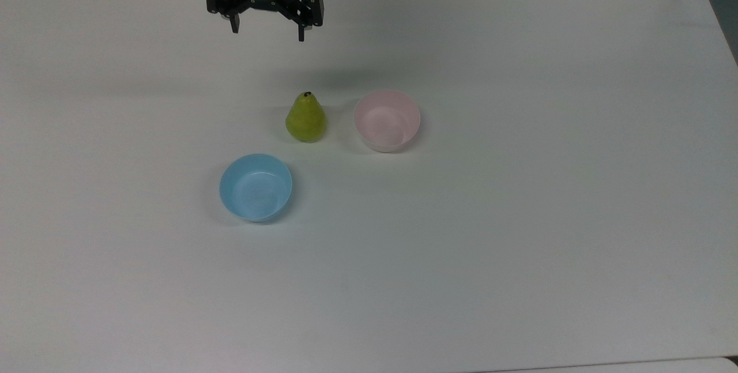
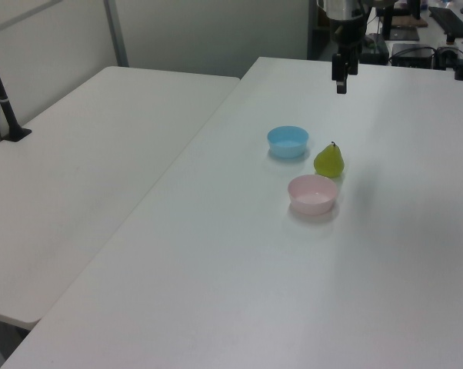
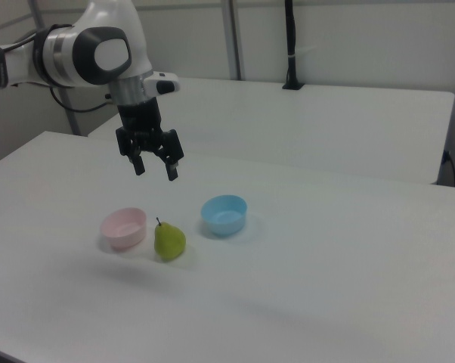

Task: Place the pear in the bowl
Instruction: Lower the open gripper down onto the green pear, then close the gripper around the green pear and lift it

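While the gripper (image 1: 267, 29) hangs above the table with jaws wide and empty, the pear (image 1: 306, 119) stands upright just beside the pink bowl (image 1: 387, 120); grasp and placement both remain.

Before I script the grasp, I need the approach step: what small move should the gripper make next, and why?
Probably lower the gripper toward the pear, shifting to the top view's right. Its fingers are open and hold nothing, it hangs above the table short of the fruit, and the pear stands upright beside the pink bowl, not yet in it.
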Action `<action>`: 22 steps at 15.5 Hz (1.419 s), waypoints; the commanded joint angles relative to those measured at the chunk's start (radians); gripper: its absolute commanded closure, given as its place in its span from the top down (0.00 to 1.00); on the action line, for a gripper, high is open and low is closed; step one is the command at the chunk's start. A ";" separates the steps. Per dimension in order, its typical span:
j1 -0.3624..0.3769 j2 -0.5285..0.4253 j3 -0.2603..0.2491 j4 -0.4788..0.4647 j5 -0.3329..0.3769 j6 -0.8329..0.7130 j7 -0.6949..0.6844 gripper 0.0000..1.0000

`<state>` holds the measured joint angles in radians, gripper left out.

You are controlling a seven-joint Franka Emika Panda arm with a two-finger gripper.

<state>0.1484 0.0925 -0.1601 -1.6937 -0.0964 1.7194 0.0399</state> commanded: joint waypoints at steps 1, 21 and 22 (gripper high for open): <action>0.011 0.047 -0.002 -0.003 0.014 0.008 -0.032 1.00; 0.099 0.317 -0.006 -0.083 -0.049 0.249 -0.149 0.67; 0.099 0.319 -0.006 -0.083 -0.049 0.252 -0.153 0.52</action>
<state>0.2334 0.4135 -0.1565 -1.7486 -0.1329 1.9262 -0.0848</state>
